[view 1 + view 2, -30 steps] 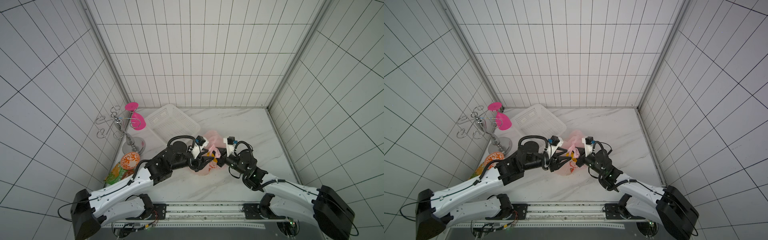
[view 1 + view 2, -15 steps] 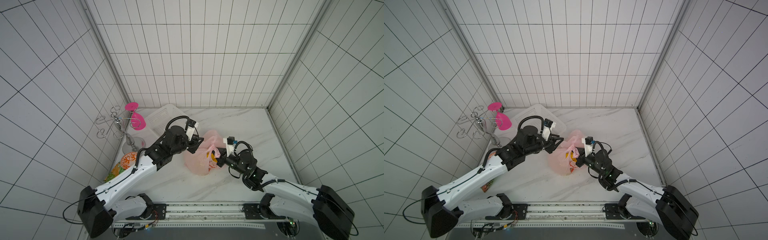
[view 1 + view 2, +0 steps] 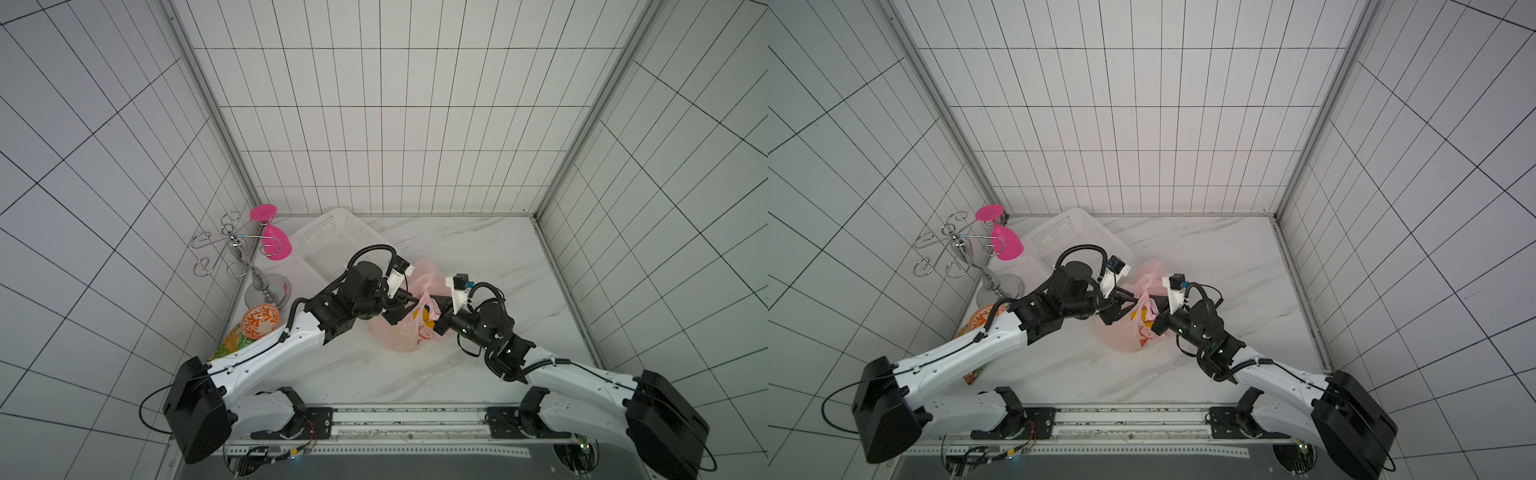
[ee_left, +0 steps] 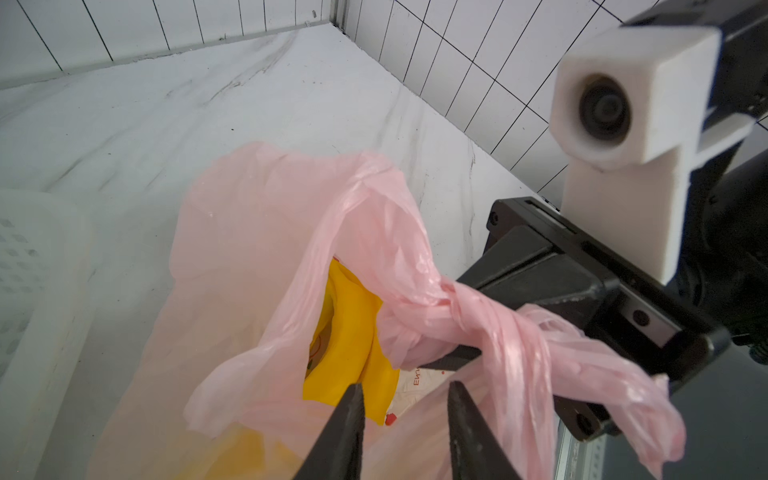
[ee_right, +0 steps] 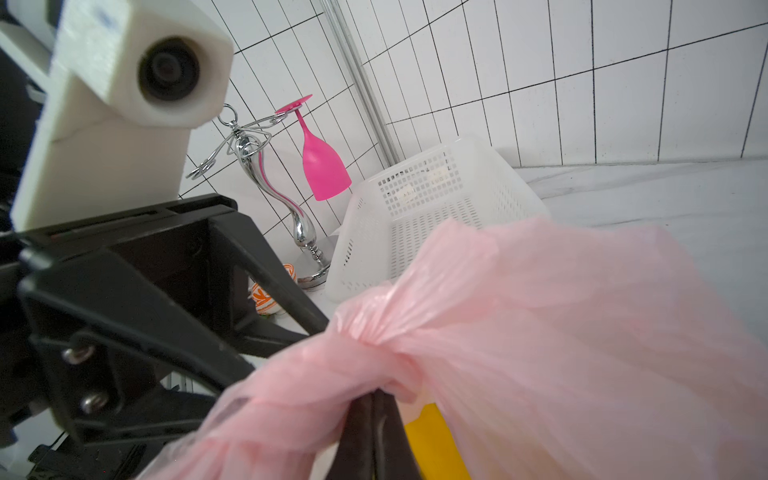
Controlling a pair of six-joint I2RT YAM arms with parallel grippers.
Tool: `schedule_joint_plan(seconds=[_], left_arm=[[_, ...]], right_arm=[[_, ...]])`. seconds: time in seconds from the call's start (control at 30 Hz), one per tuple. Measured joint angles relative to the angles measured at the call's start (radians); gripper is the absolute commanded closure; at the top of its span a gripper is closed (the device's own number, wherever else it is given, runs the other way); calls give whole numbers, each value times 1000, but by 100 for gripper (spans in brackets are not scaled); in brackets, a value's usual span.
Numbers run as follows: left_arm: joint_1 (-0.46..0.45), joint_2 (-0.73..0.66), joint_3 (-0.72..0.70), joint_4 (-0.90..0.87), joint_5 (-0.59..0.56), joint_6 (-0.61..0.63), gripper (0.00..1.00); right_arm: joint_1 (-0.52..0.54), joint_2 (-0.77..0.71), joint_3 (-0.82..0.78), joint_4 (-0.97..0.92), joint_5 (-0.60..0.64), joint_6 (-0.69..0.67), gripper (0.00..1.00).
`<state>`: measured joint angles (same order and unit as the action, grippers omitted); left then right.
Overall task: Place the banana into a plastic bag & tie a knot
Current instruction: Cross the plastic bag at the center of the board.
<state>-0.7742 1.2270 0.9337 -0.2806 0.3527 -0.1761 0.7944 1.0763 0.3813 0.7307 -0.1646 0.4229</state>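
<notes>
The marble surface (image 3: pixel 457 257) carried all items. The white perforated basket (image 3: pixel 332 241) sat toward the rear left corner. The plastic bag (image 3: pixel 399 332), pale pink and translucent, lay on the surface near the centre, just in front of the basket and between the two arms. A chrome glass rack (image 3: pixel 237 253) stood by the left wall with a pink glass (image 3: pixel 276 247) hanging upside down from it. A patterned orange bowl (image 3: pixel 260 325) sat in front of the rack base.

The left gripper (image 4: pixel 406 384) was released: its fingers stood apart with a clear gap, the tips aimed at the bag mouth, and no plastic was pinched between them. The right gripper (image 5: pixel 374 395) was clenched on a handle strand of the plastic bag; in the left wrist view the strand draped over its finger.

The banana (image 4: pixel 349 316) was inside the bag, its yellow showing through the opening. The knot (image 4: pixel 440 309) was a bunched twist of the pink handles above the opening, at the right gripper's tips
</notes>
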Motion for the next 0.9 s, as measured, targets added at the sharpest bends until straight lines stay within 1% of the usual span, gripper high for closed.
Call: schedule_joint_plan(seconds=[0.17,0.4,0.5,0.6,0.67,0.9], left_arm=[[-19,2,-5,39,12,-5,61],[-22,15,-9,71,14,-19,61],[-22,16,-9,74,12,-19,68],[-18,15,-10,76,4,-20,80],[-13,14,-11,76,-7,-22,86],[-11,14,-13,76,-31,-13,96]], right_arm=[[0,0,0,9,-40,-9,100],[-2,11,0,45,-90,-13,100],[-8,17,0,56,-103,-12,100],[-14,21,-3,66,-106,-9,100],[-16,24,-3,69,-101,-7,100],[-18,26,-6,68,-84,-4,100]])
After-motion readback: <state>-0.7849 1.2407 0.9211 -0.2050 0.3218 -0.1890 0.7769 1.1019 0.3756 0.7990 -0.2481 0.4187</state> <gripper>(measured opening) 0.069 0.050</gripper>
